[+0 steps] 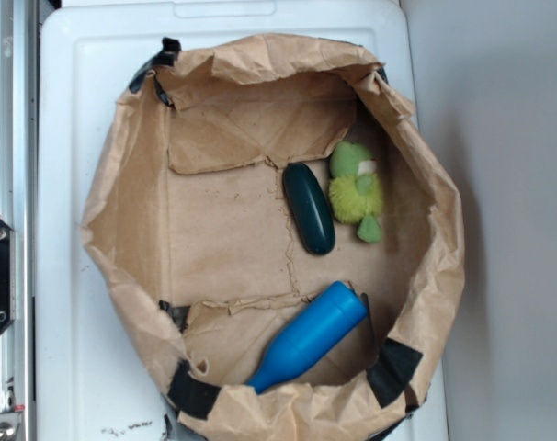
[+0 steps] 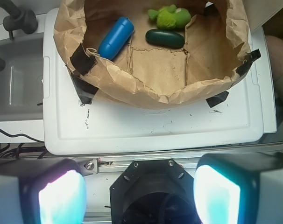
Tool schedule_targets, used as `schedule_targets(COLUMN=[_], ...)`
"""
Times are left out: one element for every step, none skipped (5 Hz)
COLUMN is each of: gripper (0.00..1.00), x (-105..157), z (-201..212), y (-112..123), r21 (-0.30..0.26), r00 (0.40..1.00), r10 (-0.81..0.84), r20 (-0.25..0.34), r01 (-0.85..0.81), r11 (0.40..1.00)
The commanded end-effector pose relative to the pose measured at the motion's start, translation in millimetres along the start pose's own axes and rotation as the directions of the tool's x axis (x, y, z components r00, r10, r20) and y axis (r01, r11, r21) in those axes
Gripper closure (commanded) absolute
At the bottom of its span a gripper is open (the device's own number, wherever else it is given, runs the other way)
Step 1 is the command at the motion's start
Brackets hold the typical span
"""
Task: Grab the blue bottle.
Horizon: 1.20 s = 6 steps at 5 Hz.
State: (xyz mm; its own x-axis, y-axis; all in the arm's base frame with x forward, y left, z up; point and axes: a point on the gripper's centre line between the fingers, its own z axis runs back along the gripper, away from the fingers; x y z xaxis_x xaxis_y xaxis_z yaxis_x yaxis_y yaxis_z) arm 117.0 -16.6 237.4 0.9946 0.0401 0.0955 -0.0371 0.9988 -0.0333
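tabletop (image 2: 146,130): white plastic surface, carries the whole setup. A grey sink (image 2: 15,79) sits off to one side in the wrist view.

paper bag (image 1: 122,184): big crumpled brown thing, walls rolled down and held with black tape, everything sits inside it.

jaws: the gripper (image 2: 139,193) is spread wide with nothing between the pads, parked well back from the bag, outside its rim.

blue bottle (image 1: 311,336): lying on its side on the bag floor, tucked right against the wall. In the wrist view it's ahead and off to the left, long axis running diagonally, narrow neck end buried toward the bag's edge.

what's in the way: honestly that crinkled bag wall is the main worry, the jaws would have to clear it and come down close beside it.

green capsule (image 1: 309,209): dark, only a little apart from the bottle.

plush toy (image 1: 357,191): fuzzy yellow-green, just beside the capsule, no bother.
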Motion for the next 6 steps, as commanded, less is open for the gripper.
schedule_targets(gripper=[0.0, 0.0, 0.0, 0.0, 0.0, 0.0], x=[0.0, 30.8, 69.5, 104.9, 113.0, 113.0], z=[0.0, -16.0, -31.2, -44.6, -50.3, -50.3], y=[0.0, -3.7, -13.0, -12.1, -0.4, -0.4], r21=[0.0, 0.032, 0.066, 0.074, 0.019, 0.019], r00=[1.0, 0.996, 0.986, 0.966, 0.886, 0.886], r10=[0.0, 0.086, 0.157, 0.243, 0.43, 0.43], r20=[0.0, -0.003, 0.061, 0.087, 0.173, 0.173], r01=[0.0, -0.086, -0.161, -0.25, -0.44, -0.44], r11=[1.0, 0.996, 0.985, 0.965, 0.898, 0.898])
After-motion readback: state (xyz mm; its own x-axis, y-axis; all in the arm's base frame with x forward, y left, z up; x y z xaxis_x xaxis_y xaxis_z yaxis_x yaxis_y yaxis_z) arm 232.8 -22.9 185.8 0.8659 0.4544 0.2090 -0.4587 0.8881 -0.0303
